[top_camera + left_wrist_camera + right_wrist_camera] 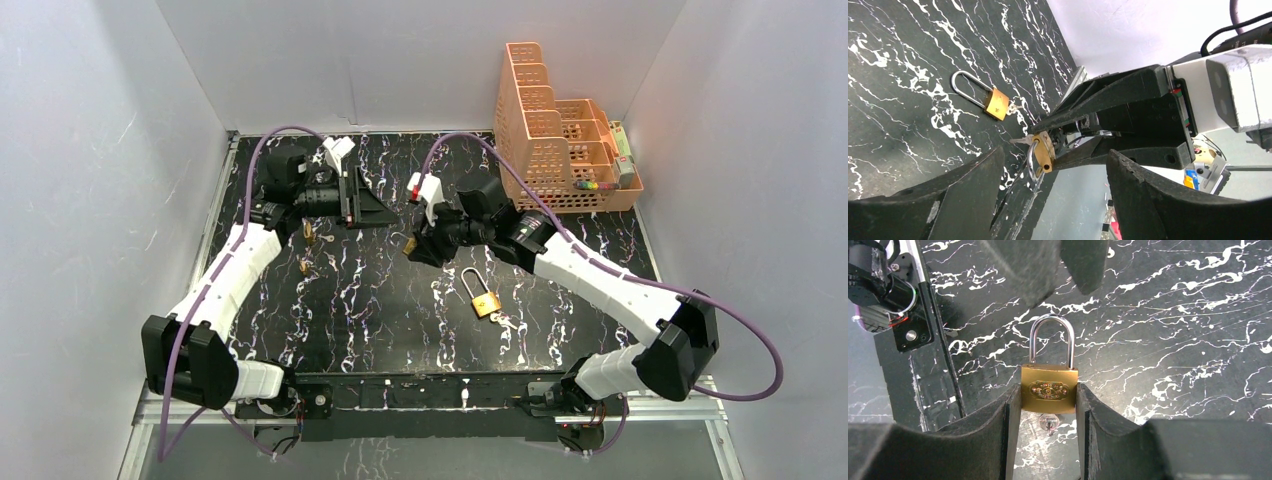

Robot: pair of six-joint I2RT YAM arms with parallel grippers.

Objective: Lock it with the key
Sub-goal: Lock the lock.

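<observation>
The right tool gripped a brass padlock by the two flat sides of its body, one finger against each. The steel shackle pointed away from the wrist, and a key sat in the keyhole at the bottom. The lock was held above the black marbled bench. A second padlock lay flat on the bench with a key beside its body. Seen from above, the gripped lock was just beyond that second padlock and to its left. Farther left of the second padlock, the left tool faced the right one with its fingers spread wide and nothing between them. Two small brass pieces, too small to identify, lay on the bench well left of the second padlock. An orange basket rack stood beyond it to the right, against the back wall.
</observation>
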